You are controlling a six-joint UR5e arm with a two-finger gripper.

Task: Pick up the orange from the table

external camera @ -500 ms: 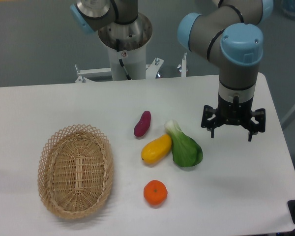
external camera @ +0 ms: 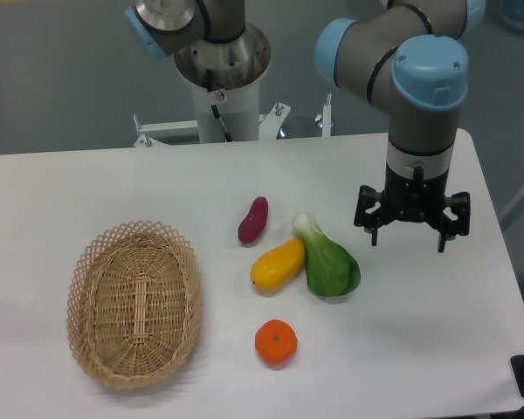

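Nothing done yet: orange sits untouched on the surface, near edge. End effector, fingers apart & empty, hangs far right, well apart. Reach, grasp, lift all left.

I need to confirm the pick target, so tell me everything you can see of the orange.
The orange is small, round and bright orange, with a slightly flattened, dimpled top and a smooth, faintly glossy skin. It sits alone on the white table near the front edge, touching nothing else, just in front of the yellow-orange fruit and to the right of the wicker basket.
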